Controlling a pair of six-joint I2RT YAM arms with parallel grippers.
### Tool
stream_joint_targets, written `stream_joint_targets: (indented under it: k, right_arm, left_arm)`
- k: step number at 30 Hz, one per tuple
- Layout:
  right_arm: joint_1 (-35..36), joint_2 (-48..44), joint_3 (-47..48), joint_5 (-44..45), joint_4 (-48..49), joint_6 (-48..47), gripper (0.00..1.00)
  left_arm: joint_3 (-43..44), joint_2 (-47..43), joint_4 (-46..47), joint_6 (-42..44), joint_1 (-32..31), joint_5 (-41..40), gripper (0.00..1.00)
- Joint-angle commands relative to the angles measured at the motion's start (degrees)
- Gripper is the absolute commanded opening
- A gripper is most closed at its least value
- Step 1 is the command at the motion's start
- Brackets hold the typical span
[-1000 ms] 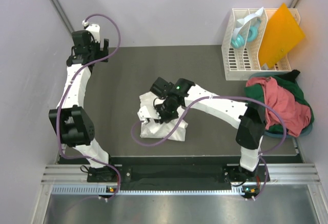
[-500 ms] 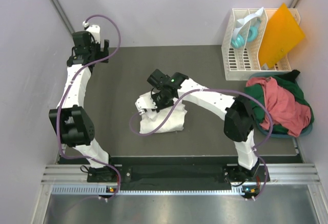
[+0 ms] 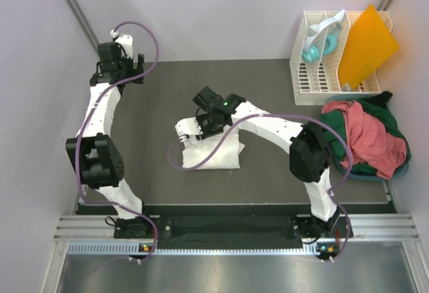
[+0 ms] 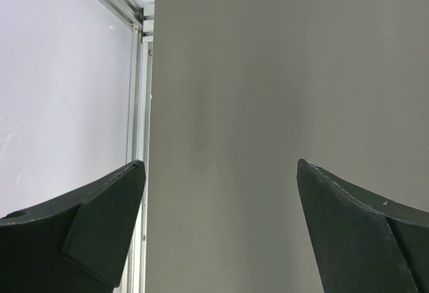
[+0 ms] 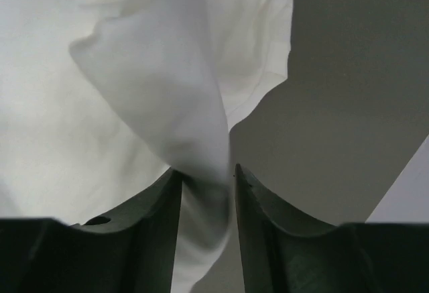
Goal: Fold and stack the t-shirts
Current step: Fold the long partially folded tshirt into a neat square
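Note:
A white t-shirt [image 3: 216,153] lies part-folded at the middle of the dark table. My right gripper [image 3: 195,126] is low over its far left corner. In the right wrist view the right gripper [image 5: 208,169] has its jaws a little apart, so it is open, with a raised fold of the white t-shirt [image 5: 167,85] still lying loose between them. A salmon-red t-shirt [image 3: 367,136] and a dark green t-shirt [image 3: 387,105] are heaped at the right edge. My left gripper [image 3: 129,63] [image 4: 221,167] is wide open and empty at the far left corner.
A white slatted rack [image 3: 315,73] at the back right holds a stiff orange sheet [image 3: 366,45] and a teal object [image 3: 313,51]. The coloured shirts sit in a blue-green basin [image 3: 362,176]. A metal frame post [image 4: 137,105] runs along the table's left edge.
My right gripper carried the white fold away from the bases, and its jaws have parted slightly. The left arm stayed almost still.

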Motion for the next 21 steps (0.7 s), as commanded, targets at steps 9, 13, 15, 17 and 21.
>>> stream_joint_targets:
  k: [9, 13, 15, 17, 21]
  right_arm:
    - [-0.73, -2.3, -5.47, 9.28, 17.31, 7.45, 0.87]
    - [-0.73, -7.13, -11.17, 15.78, 29.23, 8.7, 0.84]
    - [-0.82, -11.34, -17.66, 20.79, 36.01, 8.09, 0.83]
    - [-0.64, -14.08, -24.93, 25.0, 43.94, 7.3, 0.82]
    - [0.59, -19.44, -37.18, 33.62, 56.43, 4.04, 0.85]
  left_arm:
    - [1.56, 0.49, 2.53, -1.72, -0.15, 2.02, 0.99]
    - [0.16, -0.56, 2.88, -1.64, -0.15, 5.09, 0.99]
    - [-0.81, -1.87, 2.27, -0.5, -0.41, 8.33, 0.99]
    - [-4.4, -3.72, 2.44, 2.66, -1.46, 12.03, 0.99]
    - [-15.03, -11.61, 7.08, 8.73, -3.32, 12.13, 0.99]
